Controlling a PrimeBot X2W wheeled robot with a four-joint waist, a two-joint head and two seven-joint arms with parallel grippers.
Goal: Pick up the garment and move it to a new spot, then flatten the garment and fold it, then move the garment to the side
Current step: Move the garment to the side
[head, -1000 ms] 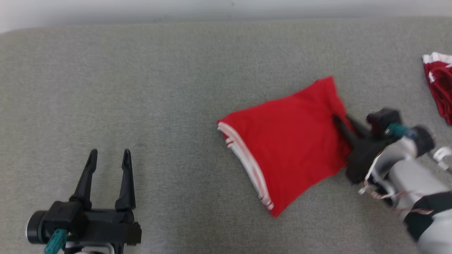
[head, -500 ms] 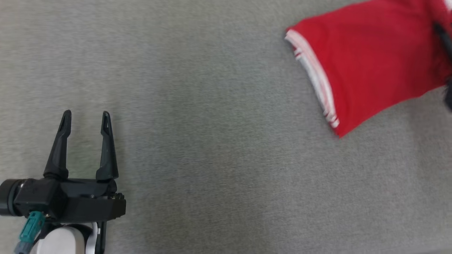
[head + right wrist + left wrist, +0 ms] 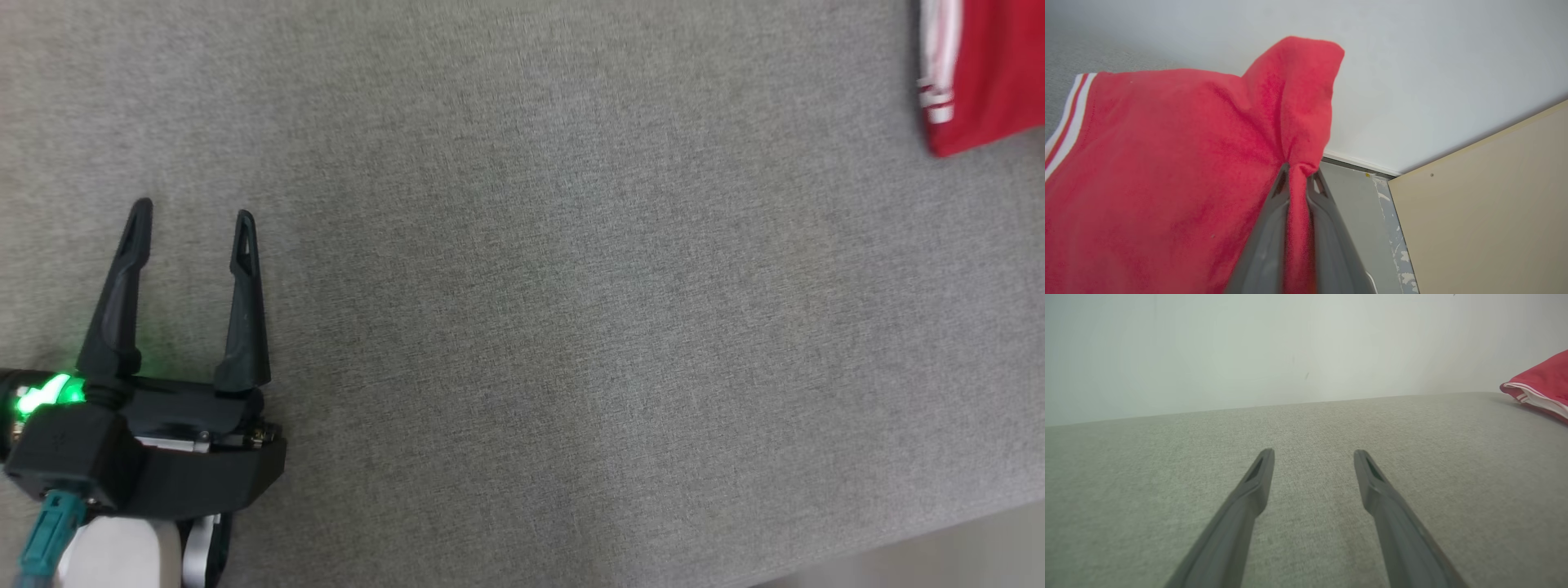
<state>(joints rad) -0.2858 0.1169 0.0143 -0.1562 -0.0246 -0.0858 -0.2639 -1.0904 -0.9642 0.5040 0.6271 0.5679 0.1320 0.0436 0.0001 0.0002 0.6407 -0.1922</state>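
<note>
The jaws of the right gripper (image 3: 1299, 176) are clenched on a pinched fold of the red garment (image 3: 1167, 171), with cloth bunched between the two fingers and a loose flap standing past the tips. The grip sits away from the white-striped hem, which we judge lets the body of the cloth trail behind the pull in one piece instead of coming unfolded. The jaws of the left gripper (image 3: 193, 211) are spread wide with nothing between them. It hovers low over the grey fabric surface (image 3: 531, 310), well apart from the garment, and we take this as keeping it out of the path. In the head view the garment is at the upper right corner. The left wrist view puts it at the right edge, on or just above the surface; we cannot tell which. We judge the step in hand to be the move aside. Beyond the right fingers stand a pale wall (image 3: 1433, 61) and a beige panel (image 3: 1486, 212).
</note>
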